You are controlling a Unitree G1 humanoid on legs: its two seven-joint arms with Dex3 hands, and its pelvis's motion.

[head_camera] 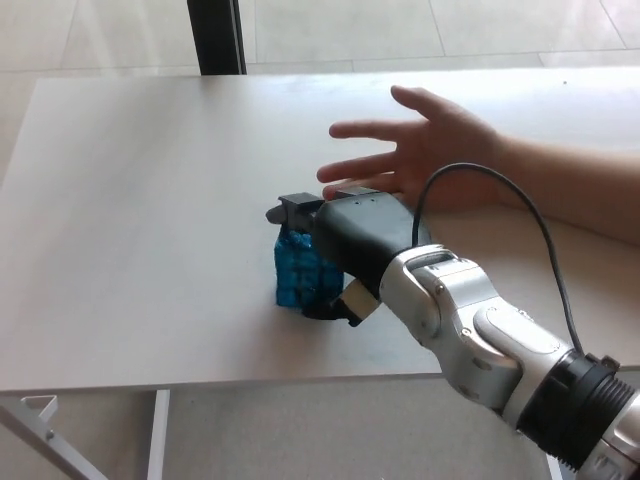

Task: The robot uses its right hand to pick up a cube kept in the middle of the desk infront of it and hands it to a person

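A shiny blue cube [297, 274] sits on the white desk [140, 200], near its middle. My right hand [345, 245] lies over the cube's right side and top. Its black fingers curl down at the cube's far edge and its thumb presses the near right side, so the hand is shut on the cube. The cube still rests on the desk, partly hidden by the hand. A person's open hand [420, 150] lies palm-up on the desk just behind my hand. My left hand does not show.
A dark post [215, 35] stands behind the desk's far edge. The person's forearm [570, 185] stretches along the right side. A black cable [500, 185] loops above my wrist.
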